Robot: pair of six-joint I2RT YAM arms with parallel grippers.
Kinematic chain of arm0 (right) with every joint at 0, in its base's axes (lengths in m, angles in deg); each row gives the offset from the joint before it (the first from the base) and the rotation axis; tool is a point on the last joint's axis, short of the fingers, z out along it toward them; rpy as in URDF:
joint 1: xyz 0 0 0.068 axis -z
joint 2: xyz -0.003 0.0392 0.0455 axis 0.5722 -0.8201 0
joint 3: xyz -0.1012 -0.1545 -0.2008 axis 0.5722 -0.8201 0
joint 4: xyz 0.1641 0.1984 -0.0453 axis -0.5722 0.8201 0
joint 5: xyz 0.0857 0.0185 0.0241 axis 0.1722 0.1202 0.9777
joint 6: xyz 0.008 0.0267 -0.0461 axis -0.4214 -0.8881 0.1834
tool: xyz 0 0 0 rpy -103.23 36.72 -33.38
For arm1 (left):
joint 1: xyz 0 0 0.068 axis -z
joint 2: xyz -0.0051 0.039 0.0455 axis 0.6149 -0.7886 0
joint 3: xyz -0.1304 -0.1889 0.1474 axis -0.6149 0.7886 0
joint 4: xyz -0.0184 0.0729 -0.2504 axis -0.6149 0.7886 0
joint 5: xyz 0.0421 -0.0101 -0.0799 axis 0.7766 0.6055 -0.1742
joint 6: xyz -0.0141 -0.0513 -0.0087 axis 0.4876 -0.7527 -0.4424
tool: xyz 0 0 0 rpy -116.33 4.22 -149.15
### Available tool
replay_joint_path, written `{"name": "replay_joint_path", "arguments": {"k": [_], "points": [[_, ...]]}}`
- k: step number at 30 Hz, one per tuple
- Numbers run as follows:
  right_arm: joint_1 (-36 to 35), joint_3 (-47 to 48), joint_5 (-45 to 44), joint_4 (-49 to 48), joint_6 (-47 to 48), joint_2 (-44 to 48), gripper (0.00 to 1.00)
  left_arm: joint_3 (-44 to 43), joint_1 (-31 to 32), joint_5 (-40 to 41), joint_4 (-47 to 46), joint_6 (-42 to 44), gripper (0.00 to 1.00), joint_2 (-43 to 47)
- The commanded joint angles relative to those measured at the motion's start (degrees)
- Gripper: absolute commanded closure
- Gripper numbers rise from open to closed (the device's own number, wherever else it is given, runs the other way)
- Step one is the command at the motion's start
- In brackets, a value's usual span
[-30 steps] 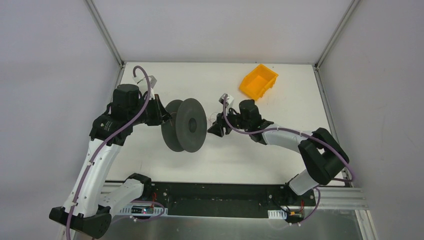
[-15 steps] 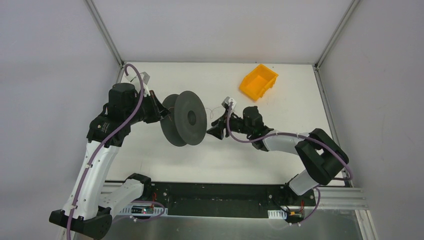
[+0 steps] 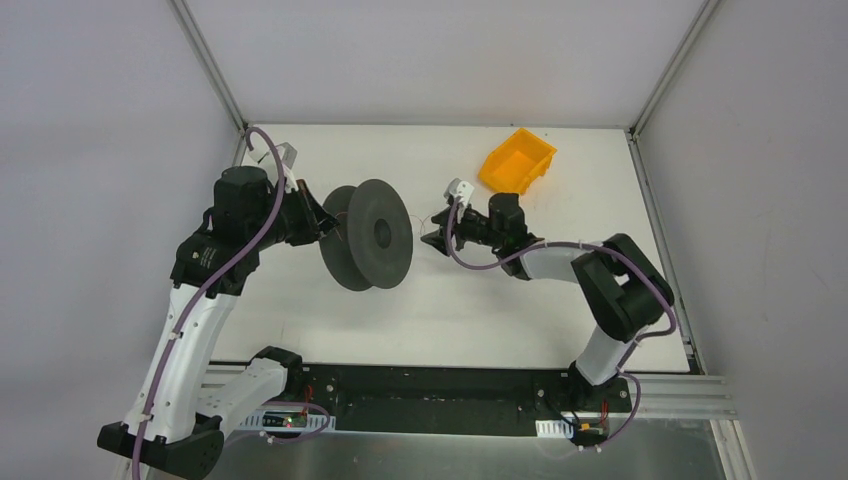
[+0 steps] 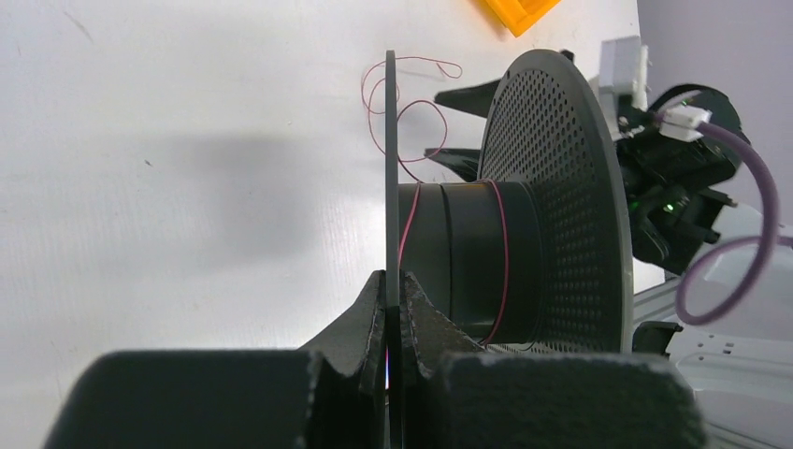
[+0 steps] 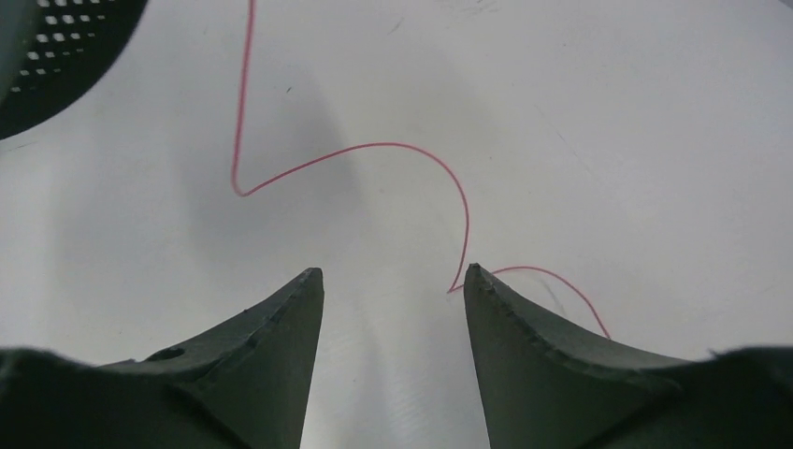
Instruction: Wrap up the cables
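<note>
From above, the thread-thin pink-red wire (image 3: 428, 222) is barely traceable. It shows only as a faint curl on the white table (image 3: 450, 310), between the dark grey two-flange plastic spool (image 3: 368, 235) and the right gripper (image 3: 435, 238), and as short strands at the spool. The left gripper (image 3: 322, 222) meets the spool at its 9 o'clock side, and the flange hides the contact itself. Bare table lies toward 6 o'clock of the spool. The orange plastic bin (image 3: 517, 161) sits at the spool's 2 o'clock, near the far edge, its inside showing only orange.

In the left wrist view, the left jaws are clenched on the thin rim of the near flange, seen edge-on. A turn or two of wire rings the hub, and loose loops spill beyond toward 12 o'clock. The top edge cuts off the bin.

In the right wrist view, the right jaws stand released, wide apart above the table. The wire snakes between them, its kink meeting the tip of the 3 o'clock finger and then passing behind it. The perforated flange is cropped at 10 o'clock.
</note>
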Motion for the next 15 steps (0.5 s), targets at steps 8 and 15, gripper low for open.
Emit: {"name": "replay_joint_path", "arguments": {"k": [8,15], "points": [[0.2,15.6,4.1,0.0,0.6,-14.3,0.39,-1.8,-0.4,0.3,-4.8,-1.3,1.0,3.3],[0.1,17.9,5.0,-3.1,-5.4,-18.7,0.41,-1.0,-0.4,0.1,-5.9,-1.9,1.0,3.2]]}}
